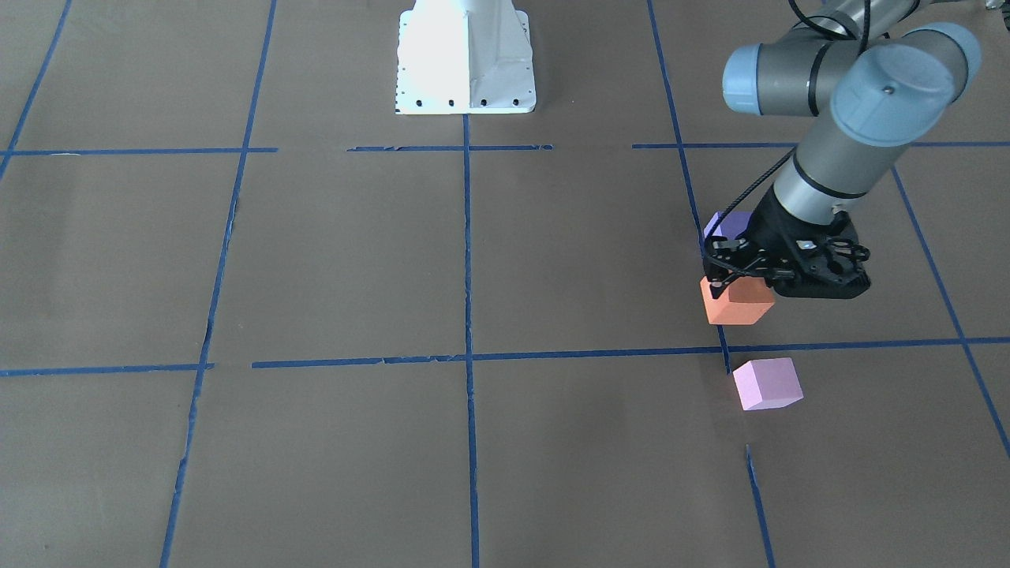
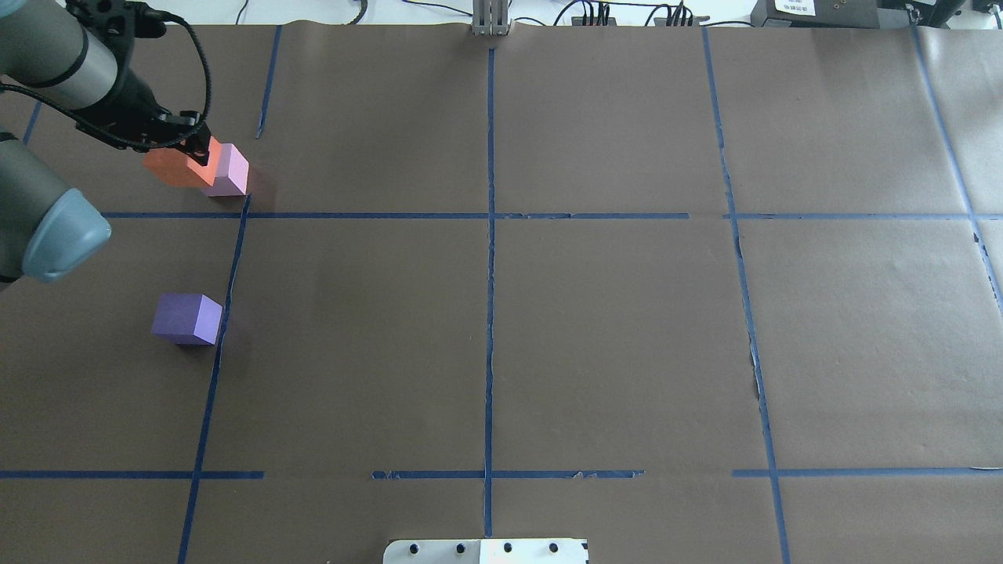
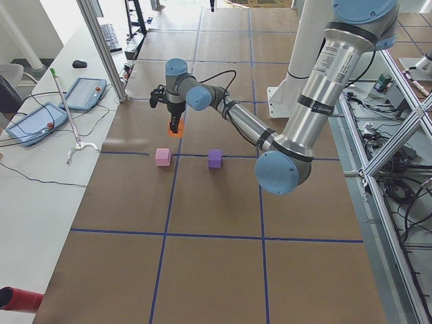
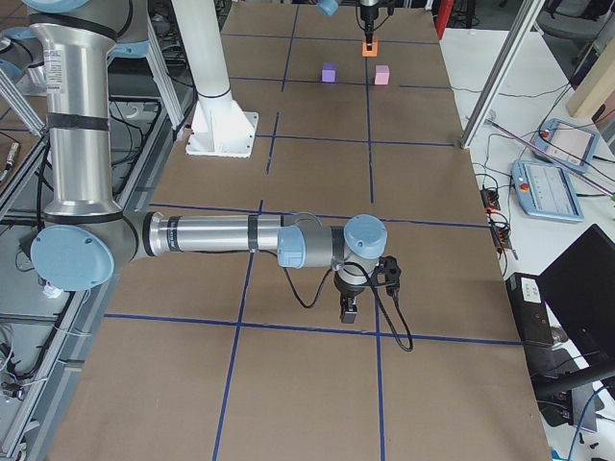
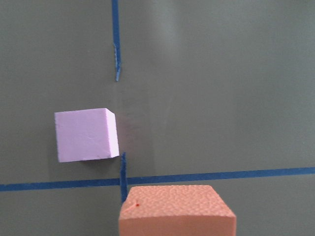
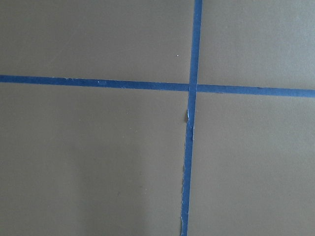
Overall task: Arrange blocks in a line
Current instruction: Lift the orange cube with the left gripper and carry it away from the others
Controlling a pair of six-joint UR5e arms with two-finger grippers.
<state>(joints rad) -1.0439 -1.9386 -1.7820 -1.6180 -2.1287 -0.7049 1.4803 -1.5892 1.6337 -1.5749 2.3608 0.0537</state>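
Note:
My left gripper (image 1: 732,281) is shut on the orange block (image 1: 738,304) and holds it well above the table; the block fills the bottom of the left wrist view (image 5: 177,211). The pale pink block (image 1: 767,384) lies on the table just past it, left of a blue tape line in the left wrist view (image 5: 86,135). The violet-purple block (image 2: 186,319) lies nearer the robot's base, partly hidden behind the gripper in the front view (image 1: 726,224). My right gripper (image 4: 350,309) shows only in the right side view, low over bare paper; I cannot tell if it is open or shut.
The table is covered in brown paper with a grid of blue tape lines (image 2: 490,235). The white robot base (image 1: 465,59) stands at the middle of the near edge. Tablets and cables (image 3: 40,121) lie on a side bench beyond the table.

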